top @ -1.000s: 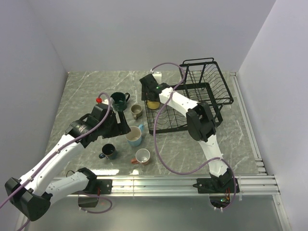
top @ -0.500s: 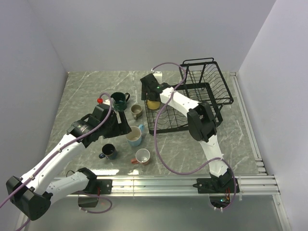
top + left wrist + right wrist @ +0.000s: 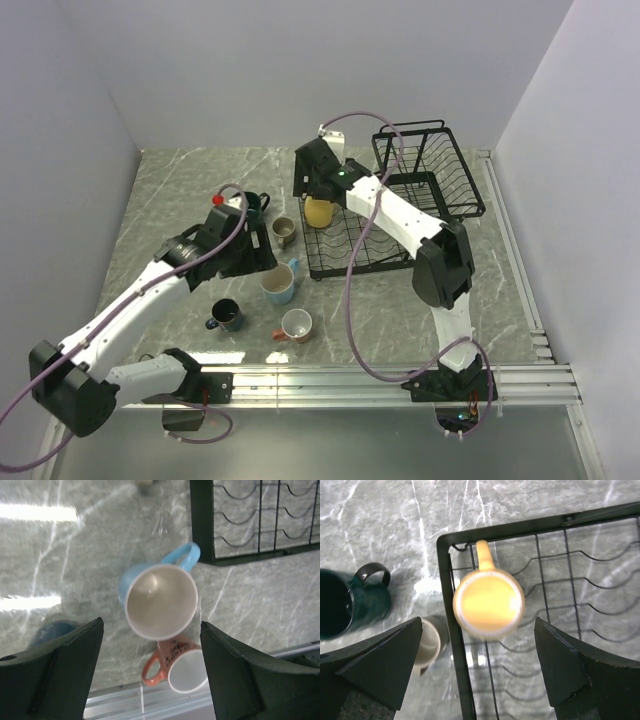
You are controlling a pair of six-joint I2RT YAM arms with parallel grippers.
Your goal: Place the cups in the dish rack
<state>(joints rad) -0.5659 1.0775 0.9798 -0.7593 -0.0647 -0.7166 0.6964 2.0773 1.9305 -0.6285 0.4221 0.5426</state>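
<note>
- Overhead view: a grey marbled table (image 3: 180, 180) holds a black wire dish rack (image 3: 440, 205) at the far right. A yellow mug (image 3: 319, 211) sits in the far-left corner of the rack's lower tray. The right gripper (image 3: 318, 178) hangs above it, apart from it. Five mugs stand on the table left of the rack: dark green mug (image 3: 252, 205), olive mug (image 3: 284, 231), light blue mug (image 3: 279, 284), navy mug (image 3: 224, 314) and salmon mug (image 3: 296, 325). The left gripper (image 3: 250, 255) hovers just beside the light blue mug.
- Left wrist view: the left gripper (image 3: 152, 667) has its two dark fingers (image 3: 55, 667) spread wide and holds nothing. The light blue mug (image 3: 159, 600) stands upright between them and below, mouth up, handle pointing toward the rack's edge (image 3: 202, 522). The salmon mug (image 3: 179, 665) lies just beside it, nearer the camera.
- Right wrist view: the right gripper (image 3: 480, 667) is spread wide and empty. The yellow mug (image 3: 489, 601) rests inside the rack (image 3: 451, 605), between the fingers (image 3: 380, 662) but below them, handle toward the corner. The dark green mug (image 3: 350, 600) and olive mug (image 3: 430, 642) stand outside.
- Judgement: the light blue mug looks like the next pick. To do it well, lower straight down, close one finger inside and one outside the rim, away from the handle, and avoid bumping the salmon mug.
</note>
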